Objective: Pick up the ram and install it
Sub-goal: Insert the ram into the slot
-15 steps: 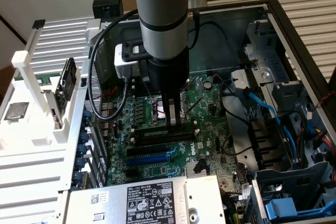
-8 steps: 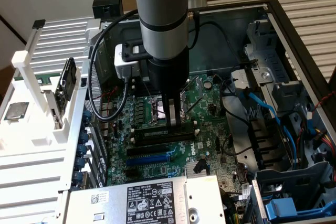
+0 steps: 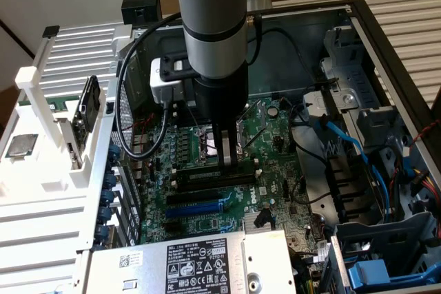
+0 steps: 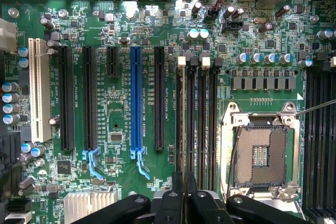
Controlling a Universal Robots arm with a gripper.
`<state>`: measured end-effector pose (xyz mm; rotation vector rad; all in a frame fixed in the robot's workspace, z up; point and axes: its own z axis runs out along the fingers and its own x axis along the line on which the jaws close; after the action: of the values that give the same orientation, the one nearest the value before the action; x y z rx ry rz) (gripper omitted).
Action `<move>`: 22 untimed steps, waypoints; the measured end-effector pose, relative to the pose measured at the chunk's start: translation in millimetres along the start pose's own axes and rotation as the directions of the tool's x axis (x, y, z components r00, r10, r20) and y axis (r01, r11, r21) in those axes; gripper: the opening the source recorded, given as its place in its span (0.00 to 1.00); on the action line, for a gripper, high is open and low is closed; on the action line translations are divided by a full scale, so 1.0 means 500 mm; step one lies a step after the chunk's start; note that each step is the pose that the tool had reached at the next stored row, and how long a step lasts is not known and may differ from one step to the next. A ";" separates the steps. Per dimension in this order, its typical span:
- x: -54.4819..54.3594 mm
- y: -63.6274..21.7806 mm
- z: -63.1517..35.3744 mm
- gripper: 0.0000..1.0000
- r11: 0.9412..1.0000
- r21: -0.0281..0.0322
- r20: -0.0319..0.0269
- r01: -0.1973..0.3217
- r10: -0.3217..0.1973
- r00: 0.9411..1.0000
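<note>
Fingers (image 4: 176,203) nearly together, clamped on what looks like the ram (image 3: 207,177), held mid-length by its top edge. Ram sits straight below them, edge-down, at the memory slots (image 4: 202,119) beside the empty CPU socket (image 4: 261,153). Long axis parallel to the slots, running across the exterior view, right end a bit farther back. Lines up with the slot nearest the black PCIe slot (image 4: 159,98). Can't tell if it's seated.

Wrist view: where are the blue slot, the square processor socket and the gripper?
blue slot (image 4: 136,98), wrist view, middle of its long body.
processor socket (image 4: 261,153), wrist view, centre of its open square.
gripper (image 4: 184,179), wrist view, between its fingertips.
</note>
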<state>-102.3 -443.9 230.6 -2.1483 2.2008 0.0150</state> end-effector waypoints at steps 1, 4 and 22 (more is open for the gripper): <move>0.000 0.000 0.000 0.12 1.000 0.000 0.000 0.000 0.000 1.000; 0.000 0.000 0.000 0.12 1.000 0.000 0.000 0.000 0.000 1.000; -0.001 0.000 -0.005 0.12 1.000 0.000 0.000 0.000 0.000 1.000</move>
<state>-102.3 -443.5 232.9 -2.1482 2.2007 0.0153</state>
